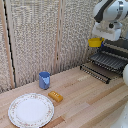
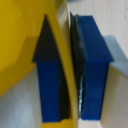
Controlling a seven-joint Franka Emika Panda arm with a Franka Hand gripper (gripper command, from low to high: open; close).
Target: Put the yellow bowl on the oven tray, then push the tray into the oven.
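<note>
My white-grey gripper (image 1: 98, 40) hangs high at the exterior view's right, shut on the rim of the yellow dish (image 1: 95, 42), which it holds in the air above the near end of the baking sheet (image 1: 107, 61). In the wrist view the two blue fingers (image 2: 92, 70) pinch the thin yellow rim (image 2: 64, 60) between them, with the dish's yellow wall filling one side (image 2: 20, 35). The baking sheet is a dark rack with parallel bars, sticking out of the oven (image 1: 120, 50) at the right edge. The oven is mostly cut off by the frame.
A blue cup (image 1: 44, 80) stands on the wooden table (image 1: 90, 100). An orange-yellow block (image 1: 55, 96) lies beside it. A large white patterned plate (image 1: 31, 110) sits at the front left. A woven screen forms the back wall.
</note>
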